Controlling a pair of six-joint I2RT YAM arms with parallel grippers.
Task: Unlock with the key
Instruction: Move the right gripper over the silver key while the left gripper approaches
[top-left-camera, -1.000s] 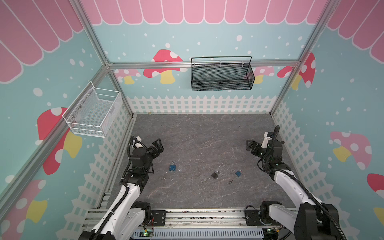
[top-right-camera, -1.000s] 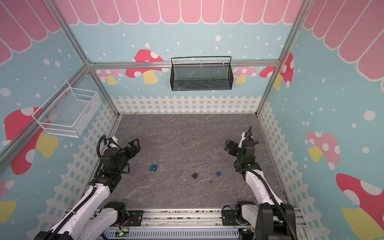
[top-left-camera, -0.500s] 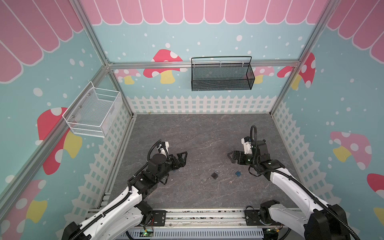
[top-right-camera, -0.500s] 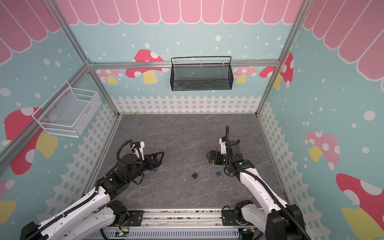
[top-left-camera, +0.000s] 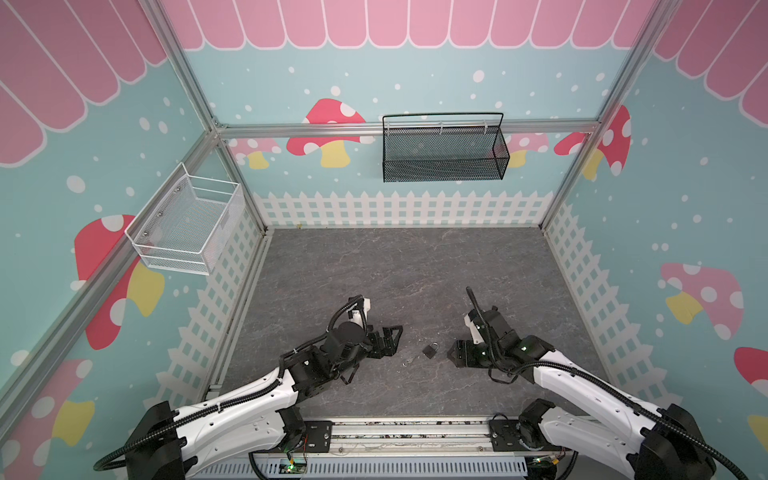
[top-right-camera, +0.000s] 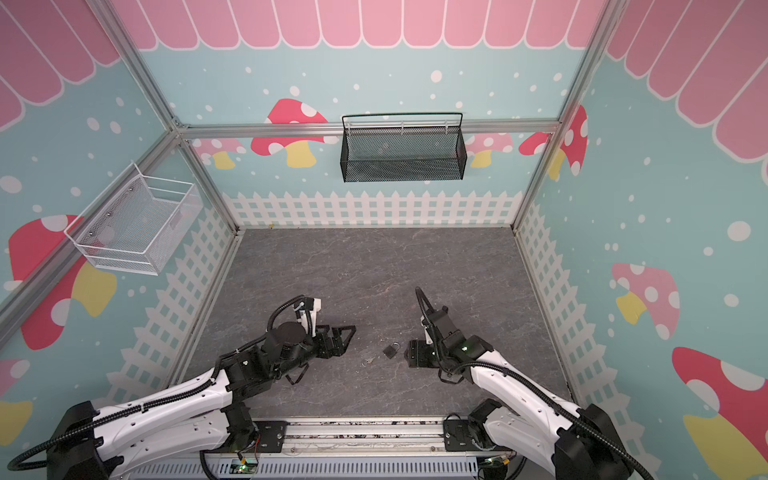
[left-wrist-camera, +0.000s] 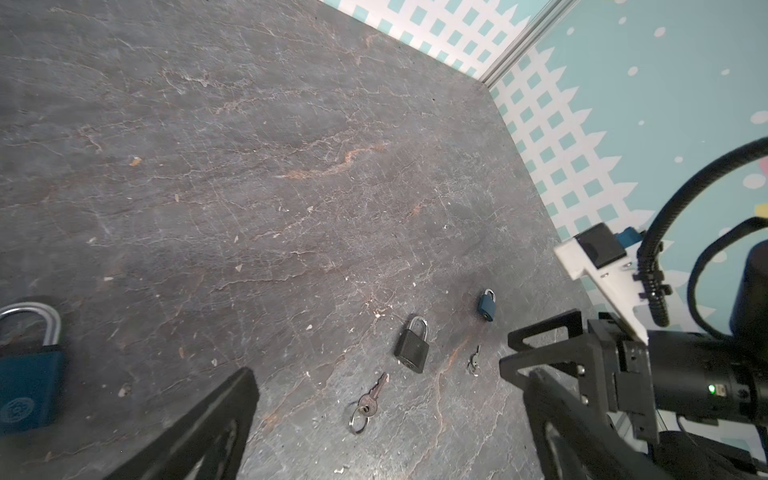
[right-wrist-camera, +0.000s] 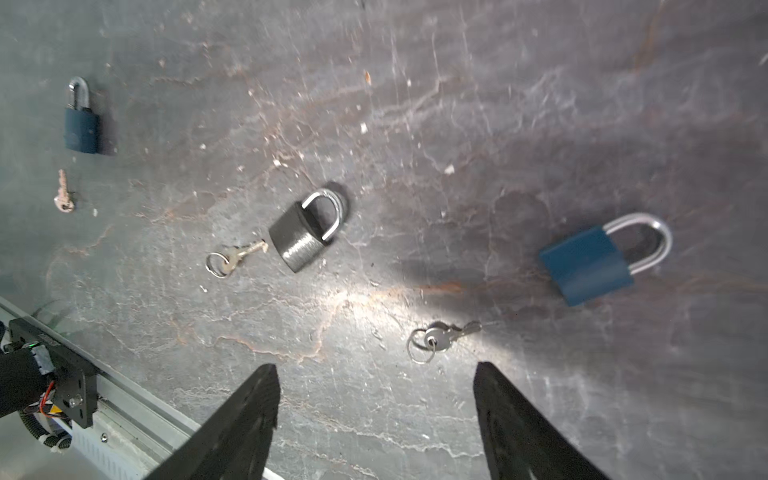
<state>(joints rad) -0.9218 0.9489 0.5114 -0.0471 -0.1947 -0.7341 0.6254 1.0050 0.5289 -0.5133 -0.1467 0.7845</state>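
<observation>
Right gripper (right-wrist-camera: 375, 365) hangs low over the desk (right-wrist-camera: 540, 104), jaws apart and empty, a ringed key (right-wrist-camera: 436, 338) lying just ahead of them. Just past it sits a blue padlock (right-wrist-camera: 590, 264), flat; left gripper (top-left-camera: 390, 340) hovers, jaws wide, nothing held.

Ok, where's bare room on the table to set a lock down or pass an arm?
Free: the back half of the table, up to the fence, and strips along both side walls. Crowded: front middle, where the black padlock and key lie between left gripper and right gripper, a blue padlock beside each.
</observation>
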